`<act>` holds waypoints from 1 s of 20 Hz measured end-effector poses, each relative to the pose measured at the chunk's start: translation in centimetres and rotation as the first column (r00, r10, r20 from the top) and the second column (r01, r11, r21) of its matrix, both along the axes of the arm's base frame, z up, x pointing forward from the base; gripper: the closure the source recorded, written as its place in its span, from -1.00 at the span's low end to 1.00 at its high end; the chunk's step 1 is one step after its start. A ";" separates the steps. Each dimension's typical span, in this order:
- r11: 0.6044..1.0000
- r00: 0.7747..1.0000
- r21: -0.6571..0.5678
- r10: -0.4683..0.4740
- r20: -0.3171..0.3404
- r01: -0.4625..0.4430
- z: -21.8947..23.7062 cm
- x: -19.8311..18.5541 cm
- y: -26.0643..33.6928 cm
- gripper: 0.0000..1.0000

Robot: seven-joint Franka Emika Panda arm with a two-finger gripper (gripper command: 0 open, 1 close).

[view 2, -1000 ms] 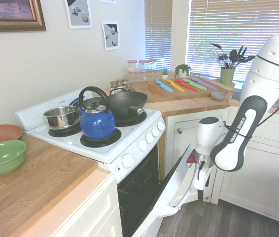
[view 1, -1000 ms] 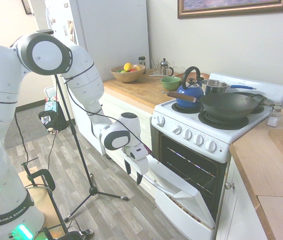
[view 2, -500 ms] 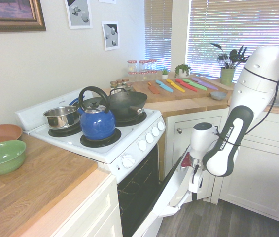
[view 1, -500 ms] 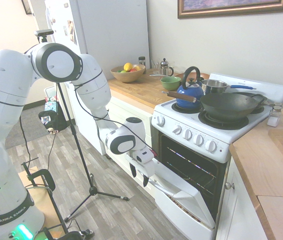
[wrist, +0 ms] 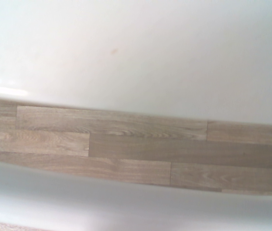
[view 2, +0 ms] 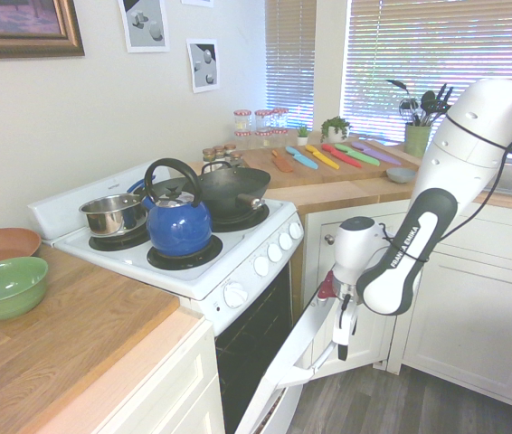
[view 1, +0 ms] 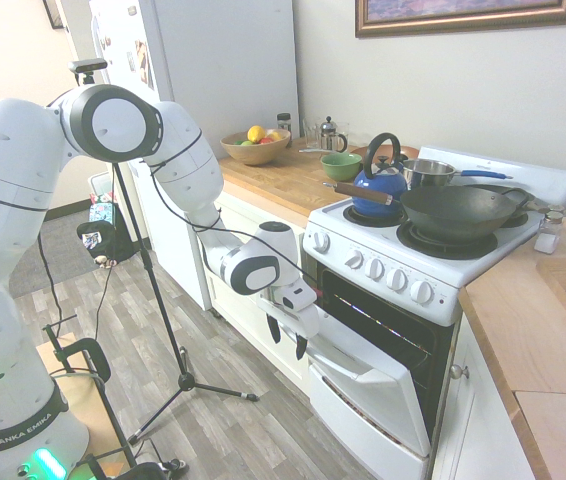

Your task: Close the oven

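1. White enamel covers the freestanding oven [view 1: 433,290], a range with round white knobs and black coil burners, set between wooden counters [view 1: 263,185] with white cabinets beneath.
2. Its white drop-down door [view 1: 391,398] hangs partway open, tilted outward; the dark oven cavity and wire racks [view 1: 378,330] show behind it. The task looks unfinished.
3. A white jointed robot arm [view 1: 189,172] reaches down to the door's outer side. Its dark-tipped jaws [view 1: 288,339] are parted, pointing at the floor, with nothing seen gripped. The hand is close against the door's upper edge; I cannot tell whether they touch.
4. The white bar handle [view 2: 303,373] runs across the door's front, near the fingertips. The wrist view shows wood-look floor [wrist: 141,147] through the gap between pale surfaces.
5. The door will probably feel stiff and fairly heavy, swinging on its bottom hinge, and its glossy finish may be slippery. The bar's middle is the surest hold; a flat push on the outer face near the top should also work.
6. The push should go up and inward, slowly: a jolt could rattle the blue kettle [view 1: 379,190] and large dark wok [view 1: 453,212] on the burners.
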State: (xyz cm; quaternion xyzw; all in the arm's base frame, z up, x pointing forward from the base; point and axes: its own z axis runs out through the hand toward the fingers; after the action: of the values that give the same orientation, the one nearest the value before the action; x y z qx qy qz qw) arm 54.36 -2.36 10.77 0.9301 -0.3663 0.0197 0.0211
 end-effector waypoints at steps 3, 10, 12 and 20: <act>1.000 1.000 -0.009 0.017 -0.003 -0.017 0.7 1.1 0.2 -1.00; 0.999 0.999 -0.020 0.046 -0.014 -0.046 1.6 3.8 0.7 -1.00; 0.998 0.999 -0.022 0.051 -0.017 -0.052 1.1 4.3 1.0 -1.00; 0.998 0.998 -0.012 0.054 -0.026 -0.054 4.1 4.8 1.5 -1.00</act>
State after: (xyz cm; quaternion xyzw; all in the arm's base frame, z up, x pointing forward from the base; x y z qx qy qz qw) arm 59.13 -0.87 14.84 0.9396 -0.3407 0.0106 0.0312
